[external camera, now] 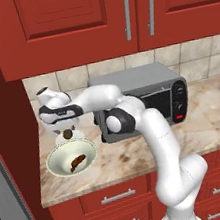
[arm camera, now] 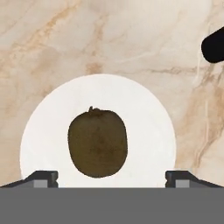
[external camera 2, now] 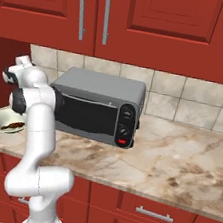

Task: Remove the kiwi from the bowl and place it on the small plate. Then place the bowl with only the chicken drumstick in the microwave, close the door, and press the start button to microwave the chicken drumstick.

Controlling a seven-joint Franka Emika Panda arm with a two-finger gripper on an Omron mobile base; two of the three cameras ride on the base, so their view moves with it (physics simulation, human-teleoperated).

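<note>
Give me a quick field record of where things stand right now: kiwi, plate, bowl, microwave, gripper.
kiwi: lying on the small plate, near its middle
small plate: white, on the marble counter beyond the bowl
bowl: on the counter near its front edge, holds the chicken drumstick alone
microwave: on the counter, door shut
gripper: open, above the plate, fingers either side of the kiwi, not touching it
next step: likely pick up the bowl

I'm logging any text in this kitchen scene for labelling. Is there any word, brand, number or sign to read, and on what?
None readable.
Grey microwave: its two dark round knobs and red start button carry no legible marks.
Small white plate, brown kiwi: no text.
</note>
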